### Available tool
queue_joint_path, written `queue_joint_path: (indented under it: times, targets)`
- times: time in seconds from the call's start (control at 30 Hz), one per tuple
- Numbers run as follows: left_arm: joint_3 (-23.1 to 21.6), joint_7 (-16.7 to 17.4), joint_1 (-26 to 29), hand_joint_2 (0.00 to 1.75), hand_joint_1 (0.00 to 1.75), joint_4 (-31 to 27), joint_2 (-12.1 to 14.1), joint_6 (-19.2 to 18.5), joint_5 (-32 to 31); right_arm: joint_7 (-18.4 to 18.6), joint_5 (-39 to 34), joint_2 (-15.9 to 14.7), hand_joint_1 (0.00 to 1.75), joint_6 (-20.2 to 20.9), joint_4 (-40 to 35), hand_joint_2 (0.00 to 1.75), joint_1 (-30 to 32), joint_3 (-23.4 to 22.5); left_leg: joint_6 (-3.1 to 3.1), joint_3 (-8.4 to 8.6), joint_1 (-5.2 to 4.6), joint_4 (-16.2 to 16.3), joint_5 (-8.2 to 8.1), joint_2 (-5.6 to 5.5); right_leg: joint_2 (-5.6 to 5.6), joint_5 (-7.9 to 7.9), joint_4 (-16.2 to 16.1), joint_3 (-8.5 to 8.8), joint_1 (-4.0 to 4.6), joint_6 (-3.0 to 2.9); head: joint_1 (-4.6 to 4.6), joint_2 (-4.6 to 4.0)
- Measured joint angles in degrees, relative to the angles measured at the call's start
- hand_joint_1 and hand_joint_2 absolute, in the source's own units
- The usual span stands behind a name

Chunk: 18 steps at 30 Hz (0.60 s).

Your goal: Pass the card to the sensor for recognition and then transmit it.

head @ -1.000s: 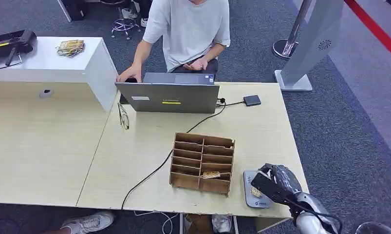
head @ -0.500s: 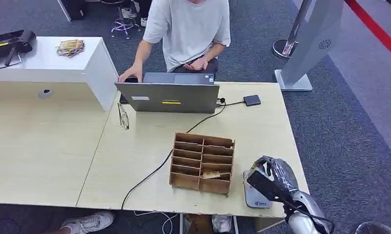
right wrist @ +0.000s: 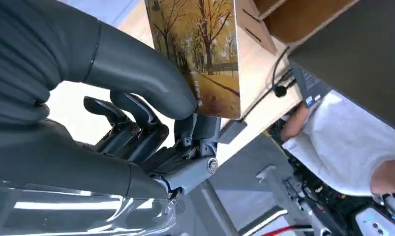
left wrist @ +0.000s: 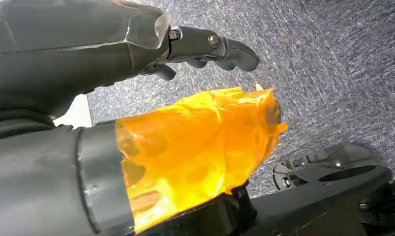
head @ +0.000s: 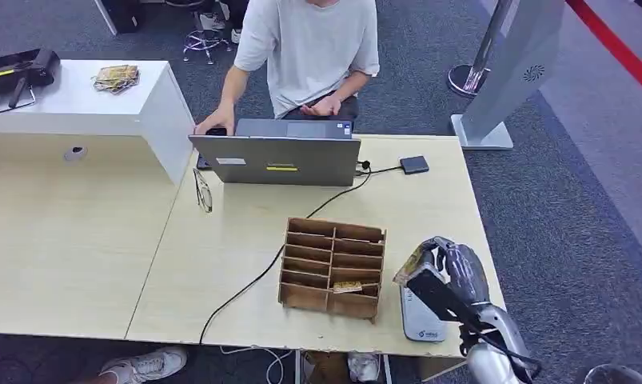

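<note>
My right hand [head: 449, 276] hovers above the grey card sensor [head: 420, 314] at the table's near right corner. It pinches a card [right wrist: 201, 54] printed with autumn trees between thumb and fingers; in the head view the card [head: 408, 264] sticks out at the hand's left side, just right of the wooden slotted rack [head: 332, 268]. Another card [head: 347, 286] lies in a lower slot of that rack. My left hand [left wrist: 136, 59] hangs over grey carpet, holding nothing, its thumb wrapped in orange tape [left wrist: 200, 147].
A person sits behind an open laptop [head: 277, 156] at the far edge. A black cable [head: 261, 276] runs across the table [head: 221, 240] to the near edge. Glasses [head: 203, 190] lie left of the laptop. A small black box [head: 414, 165] sits far right.
My right hand has risen off the sensor and moved slightly left and away, carrying the card; more of the sensor is uncovered now.
</note>
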Motion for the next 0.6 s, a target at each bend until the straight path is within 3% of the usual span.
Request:
queue_joint_path:
  times: [0.27, 0.6]
  targets:
    - [0.00, 0.00, 0.00, 0.00, 0.00, 0.00, -0.02, -0.11, -0.68, -0.46, 0.66, 3.15, 1.75, -0.99, -2.54, 1.75, -2.35, 0.46, -0.01, -0.01, 0.01, -0.01, 0.01, 0.01, 0.01, 0.00, 0.02, 0.00, 0.01, 0.00, -0.02, 0.00]
    - [-0.09, 0.04, -0.02, 0.00, 0.00, 0.00, -0.02, -0.55, -1.51, 0.50, 1.18, 6.60, 1.75, -1.31, -2.80, 1.75, -7.45, 4.55, -0.03, 0.00, 0.01, -0.01, 0.02, 0.00, 0.00, 0.00, 0.04, 0.00, 0.01, -0.01, -0.02, 0.00]
